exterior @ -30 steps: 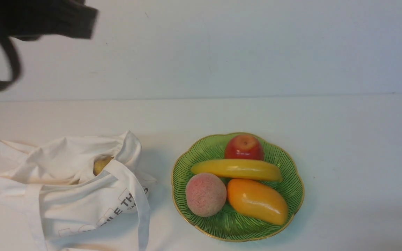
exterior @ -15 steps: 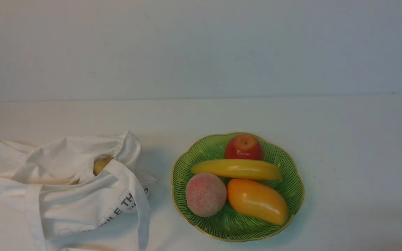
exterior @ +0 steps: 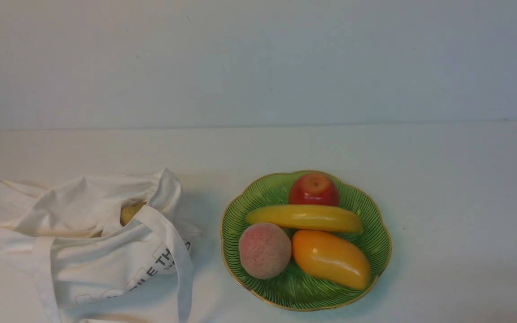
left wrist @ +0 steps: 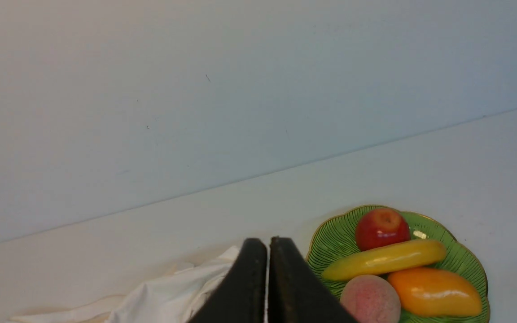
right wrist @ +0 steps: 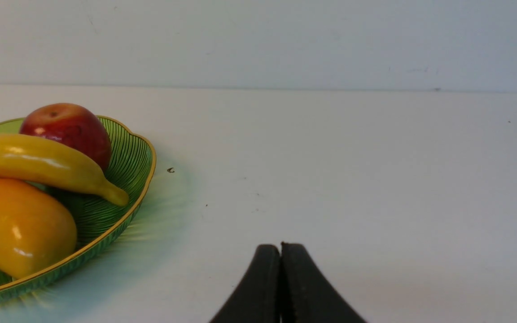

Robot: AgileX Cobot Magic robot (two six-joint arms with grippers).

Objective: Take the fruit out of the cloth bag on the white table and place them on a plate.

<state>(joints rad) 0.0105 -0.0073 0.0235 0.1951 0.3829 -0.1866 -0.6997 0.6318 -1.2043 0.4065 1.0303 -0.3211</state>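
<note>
The left arm, a dark blur over the far left corner of the counter a second ago, is gone from the front view, and nothing else has shifted since. The left claw now hangs drawn back above the bag, its jaws pressed together on nothing. The right claw sits low over bare counter off the plate's right side, likewise closed and empty.

The plate lies near the front edge, about midway along it, and carries the banana, an apple, a peach and a mango.

The bag slumps near the front left corner, mouth gaping upward. One dull-yellow round fruit peeks out from under a strap, inside the cloth.

So the retreat reads as a pause, not a finish: with that last fruit unplated, the job looks most of the way done. Folds and the strap crowd it, so a reach could snag cloth.
</note>
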